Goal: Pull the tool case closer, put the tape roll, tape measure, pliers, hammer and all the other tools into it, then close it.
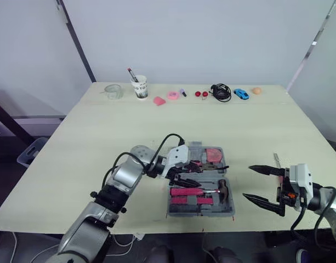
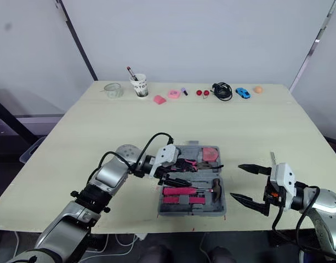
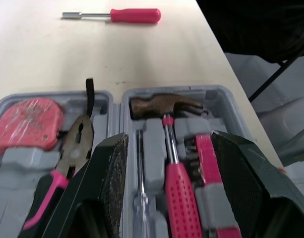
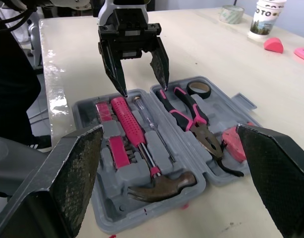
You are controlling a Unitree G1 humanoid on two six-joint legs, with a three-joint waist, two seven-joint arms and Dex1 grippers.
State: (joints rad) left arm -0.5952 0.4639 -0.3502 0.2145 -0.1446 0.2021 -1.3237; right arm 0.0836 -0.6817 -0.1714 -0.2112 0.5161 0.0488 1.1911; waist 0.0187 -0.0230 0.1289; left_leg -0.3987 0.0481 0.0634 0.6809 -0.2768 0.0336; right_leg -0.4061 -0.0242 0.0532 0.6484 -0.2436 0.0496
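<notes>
Open grey plastic tool case (image 1: 200,213) near the front edge of the pale bench (image 1: 102,137), pink-handled hammer (image 4: 134,136), pink-gripped pliers (image 4: 191,119), black tape roll (image 4: 199,89) and red tape measure (image 3: 25,121) inside, left end effector (image 4: 144,88) released over it, right end effector (image 1: 248,182) released to its right, pink-handled screwdriver (image 3: 134,15) on the bench outside.
</notes>
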